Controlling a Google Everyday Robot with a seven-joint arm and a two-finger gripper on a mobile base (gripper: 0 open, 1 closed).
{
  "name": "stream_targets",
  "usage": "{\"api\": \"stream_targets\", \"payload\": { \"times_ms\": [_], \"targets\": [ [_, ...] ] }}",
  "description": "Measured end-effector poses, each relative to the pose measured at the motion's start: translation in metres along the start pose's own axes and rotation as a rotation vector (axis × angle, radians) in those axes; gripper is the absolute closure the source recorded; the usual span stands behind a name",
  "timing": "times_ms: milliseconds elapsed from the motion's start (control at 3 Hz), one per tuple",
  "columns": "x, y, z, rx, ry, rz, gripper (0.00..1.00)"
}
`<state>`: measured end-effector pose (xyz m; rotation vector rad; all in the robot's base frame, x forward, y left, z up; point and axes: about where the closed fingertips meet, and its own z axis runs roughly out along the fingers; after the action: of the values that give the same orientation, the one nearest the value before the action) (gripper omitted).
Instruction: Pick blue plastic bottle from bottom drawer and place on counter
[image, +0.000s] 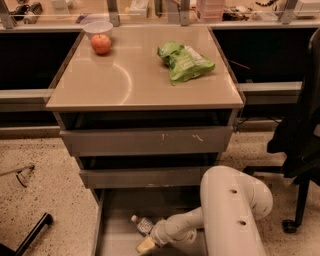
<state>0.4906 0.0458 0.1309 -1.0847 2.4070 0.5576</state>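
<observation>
The bottom drawer (117, 234) is pulled out at the foot of the grey cabinet. The blue plastic bottle (142, 224) lies on its floor, white cap pointing up-left. My white arm reaches down from the lower right into the drawer. My gripper (148, 243) sits right at the bottle's lower end, its pale tip just below the bottle. The bottle's lower part is hidden behind the wrist. The beige counter (125, 80) tops the cabinet.
On the counter are a red apple (101, 44), a white bowl (97, 28) behind it and a green bag (184, 61). Two closed grey drawers (147, 141) stand above the open one. A black chair (300, 135) is at the right. A cluttered ledge runs behind.
</observation>
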Motion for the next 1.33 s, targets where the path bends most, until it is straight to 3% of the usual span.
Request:
{"api": "stream_targets", "payload": {
  "times_ms": [333,1000,1333],
  "targets": [
    [0.004,0.003,0.007,-0.015,0.014,-0.012,0.18],
    [0.004,0.003,0.007,-0.016,0.014,-0.012,0.65],
    [-0.012,-0.002,-0.017,-0.035,-0.024,-0.003,0.88]
  ]
}}
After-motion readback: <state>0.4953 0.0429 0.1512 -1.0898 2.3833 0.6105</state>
